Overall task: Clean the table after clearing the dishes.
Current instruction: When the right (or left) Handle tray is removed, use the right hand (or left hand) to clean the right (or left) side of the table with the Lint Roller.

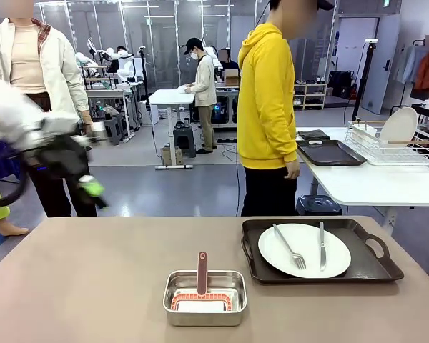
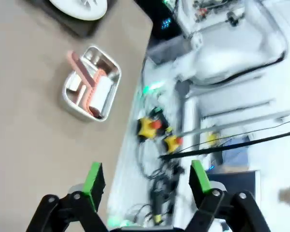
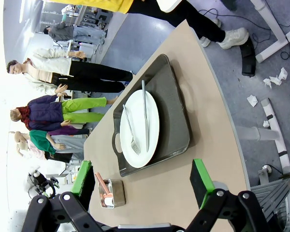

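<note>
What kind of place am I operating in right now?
Probably a lab staged for dining chores: a plate on a tray on the table, a white side table with a wire rack, other workbenches behind.

Matte table [image 1: 79,286], shiny steel pan [image 1: 204,317]

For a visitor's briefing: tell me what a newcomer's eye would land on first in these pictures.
A person in a bright yellow hoodie stands just beyond the far edge of the table. On the table's right part, a dark tray holds a white plate with a fork and a knife lying on it. Near the front middle sits a shiny steel pan with a pink-handled tool in it.
</note>
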Motion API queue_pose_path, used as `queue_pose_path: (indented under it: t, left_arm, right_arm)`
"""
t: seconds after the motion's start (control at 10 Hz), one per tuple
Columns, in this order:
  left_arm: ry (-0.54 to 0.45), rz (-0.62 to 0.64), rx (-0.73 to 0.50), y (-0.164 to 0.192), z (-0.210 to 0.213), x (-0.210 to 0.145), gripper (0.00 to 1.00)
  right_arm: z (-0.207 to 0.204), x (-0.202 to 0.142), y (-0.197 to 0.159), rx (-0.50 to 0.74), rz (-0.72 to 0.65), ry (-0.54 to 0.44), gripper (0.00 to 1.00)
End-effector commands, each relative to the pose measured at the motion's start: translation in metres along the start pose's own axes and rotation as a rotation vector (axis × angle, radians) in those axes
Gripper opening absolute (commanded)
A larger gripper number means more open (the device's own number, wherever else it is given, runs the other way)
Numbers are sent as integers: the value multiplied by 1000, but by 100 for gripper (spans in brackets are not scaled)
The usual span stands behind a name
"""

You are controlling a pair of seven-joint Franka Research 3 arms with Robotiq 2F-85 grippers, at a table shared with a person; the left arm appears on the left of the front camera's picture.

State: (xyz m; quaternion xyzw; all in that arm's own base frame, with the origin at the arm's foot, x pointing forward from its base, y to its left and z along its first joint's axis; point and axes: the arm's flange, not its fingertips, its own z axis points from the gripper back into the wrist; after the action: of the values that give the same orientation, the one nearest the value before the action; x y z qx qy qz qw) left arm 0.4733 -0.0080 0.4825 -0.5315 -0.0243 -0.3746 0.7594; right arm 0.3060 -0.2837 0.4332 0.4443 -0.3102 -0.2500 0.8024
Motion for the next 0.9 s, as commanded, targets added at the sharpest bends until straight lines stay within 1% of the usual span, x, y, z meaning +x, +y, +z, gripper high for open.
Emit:
queue_pose_path:
  t: [0.0, 0.1, 0.2, 0.3, 0.4, 0.5, 0.6, 0.7, 0.8]
  left_arm:
    - [-573, 223, -132, 13, 42, -65, 89]
    - [-670, 274, -121, 20, 74, -105, 89]
    - [-769, 360, -70, 23, 111, -148, 89]
    - [-845, 416, -30, 24, 140, -182, 89]
    - [-934, 468, -14, 25, 163, -214, 89]
    - [-995, 504, 3, 29, 178, -243, 89]
    - [-1029, 564, 18, 32, 188, -266, 89]
    - [-1032, 594, 33, 34, 194, -279, 89]
    - [-1003, 609, 74, 33, 201, -289, 89]
  right_arm:
    - [1, -1, 1, 5, 3, 2, 100]
    - [1, -1, 1, 5, 3, 2, 100]
    - [1, -1, 1, 5, 3, 2, 100]
    - [1, -1, 1, 5, 3, 2, 100]
    - [1, -1, 1, 5, 3, 2, 100]
    - [1, -1, 1, 5, 3, 2, 100]
    - [1, -1, 1, 5, 3, 2, 100]
    - [1, -1, 1, 5, 3, 2, 100]
    - [1, -1, 1, 5, 3, 2, 100]
